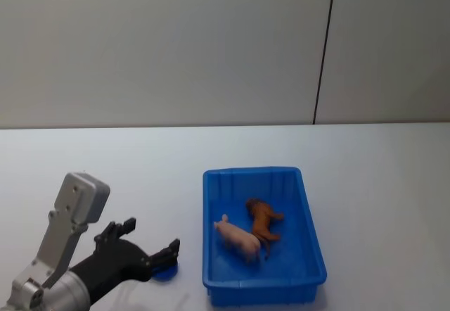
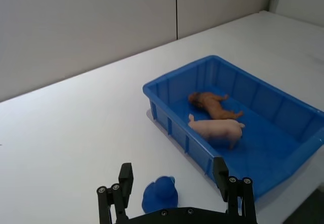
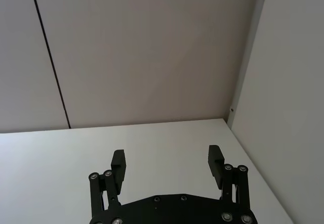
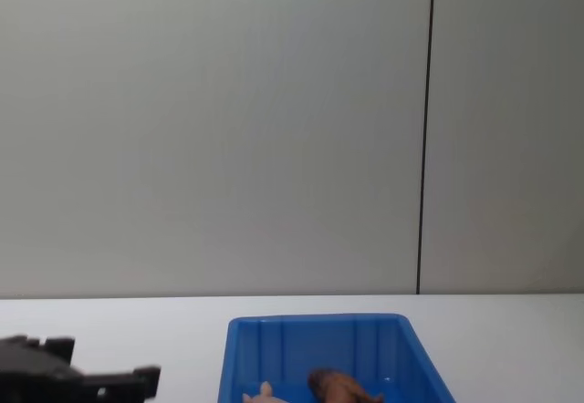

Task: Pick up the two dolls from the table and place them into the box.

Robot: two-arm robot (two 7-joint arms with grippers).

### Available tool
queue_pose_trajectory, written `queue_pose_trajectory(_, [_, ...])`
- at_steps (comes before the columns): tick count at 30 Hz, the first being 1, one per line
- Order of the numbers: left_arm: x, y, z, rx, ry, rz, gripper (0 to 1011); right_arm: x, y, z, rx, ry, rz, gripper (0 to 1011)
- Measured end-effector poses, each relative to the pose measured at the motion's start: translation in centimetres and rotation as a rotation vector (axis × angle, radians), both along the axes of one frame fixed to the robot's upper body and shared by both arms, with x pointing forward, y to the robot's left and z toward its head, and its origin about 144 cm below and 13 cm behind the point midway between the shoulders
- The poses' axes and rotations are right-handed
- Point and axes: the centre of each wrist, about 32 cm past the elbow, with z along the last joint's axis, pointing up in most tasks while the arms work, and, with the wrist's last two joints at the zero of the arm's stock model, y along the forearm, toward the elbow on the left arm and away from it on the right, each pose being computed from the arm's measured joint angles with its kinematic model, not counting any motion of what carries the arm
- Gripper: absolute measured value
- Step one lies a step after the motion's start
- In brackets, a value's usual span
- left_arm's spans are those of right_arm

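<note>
The reddish-brown doll (image 1: 262,221) and the pink doll (image 1: 238,238) both lie inside the box (image 1: 261,293), around its middle. They are close together, perhaps touching, with the pink one to the left and slightly nearer and the brown one just beyond it. The box stands on the white tabletop (image 1: 105,170), a little right of centre. Neither doll is on the bare tabletop, so the placing looks complete and what remains is most likely clearing the arms away.

The left end effector (image 1: 152,235) hangs over the tabletop to the left of the box, near its near-left corner. Its fingers are spread wide and hold nothing. A small blue object (image 2: 160,194) lies on the tabletop just below that span, close to the box's left wall; what it is cannot be made out. The right end effector (image 3: 167,159) is also spread open and empty, above bare tabletop with the wall panels beyond.

To finish well, the left arm should rise first and only then draw back toward the near-left. That way the fingers clear the blue object beneath and do not swing right into the thick rim, which could nudge the box and tip the dolls. Keeping the fingers apart avoids pinching that object by accident. The right arm is still moving.
</note>
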Motion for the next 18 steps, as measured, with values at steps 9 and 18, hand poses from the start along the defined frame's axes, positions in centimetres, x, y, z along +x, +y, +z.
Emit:
queue_pose_trajectory(9, [0.1, 0.6, -1.0, 0.034, -0.003, -0.007, 1001, -0.2, -0.4, -0.1, -0.001, -0.009, -0.026, 1001])
queue_pose_trajectory(18, [1.6, 0.8, -2.3, 0.073, -0.028, 0.001, 1001, -0.3, -0.6, -0.1, -0.002, -0.014, -0.038, 1001])
